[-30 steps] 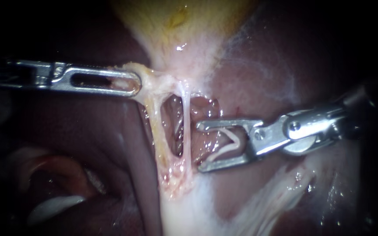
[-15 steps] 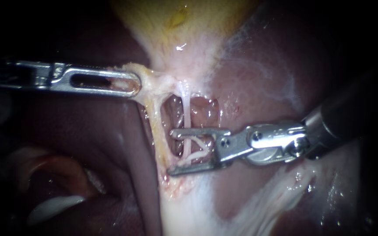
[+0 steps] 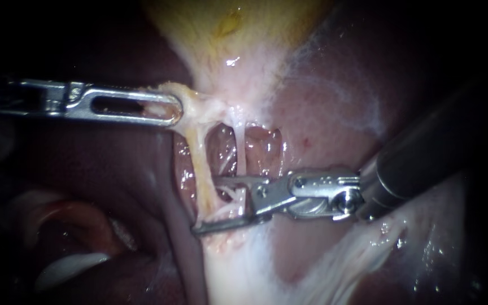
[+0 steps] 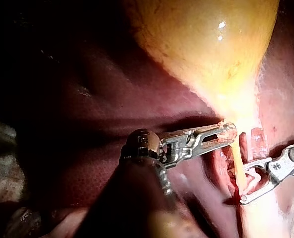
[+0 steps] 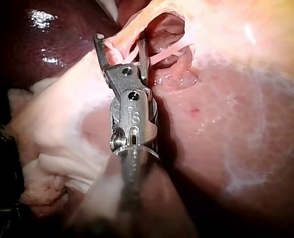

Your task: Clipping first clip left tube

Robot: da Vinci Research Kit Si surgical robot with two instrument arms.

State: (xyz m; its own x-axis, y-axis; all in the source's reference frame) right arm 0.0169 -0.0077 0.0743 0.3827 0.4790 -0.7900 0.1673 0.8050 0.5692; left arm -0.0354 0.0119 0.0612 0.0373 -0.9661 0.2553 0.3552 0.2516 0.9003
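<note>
The left tube (image 3: 201, 164) is a yellowish, ragged strand that runs down from under the gallbladder's neck towards the white fatty tissue (image 3: 238, 277) below. It stands taut, with an opening on its right that shows wet pink tissue behind. Its lower stretch lies inside the pincer of the right instrument (image 3: 207, 205), near the tips. In the endoscope view one jaw crosses in front of it and the other passes beneath it.

That pincer is open, with a clear gap between the jaws. A white clip (image 3: 234, 197) sits in it, its legs spread apart and not pressed together. The right wrist view shows the same: the two jaws stand apart with pale strands between them. Whether the clip's legs touch the tube cannot be told.

The thin whitish right tube (image 3: 240, 152), just beside the left one, also runs down into the gap between the jaws.

The left instrument (image 3: 168, 108) comes in level, well above the right one. Its slotted pincer is closed on pale tissue (image 3: 190, 99) where the left tube meets the neck, drawing it sideways.

Above sits the yellow gallbladder (image 3: 227, 22), with the dark red liver (image 3: 334, 113) on either side.
</note>
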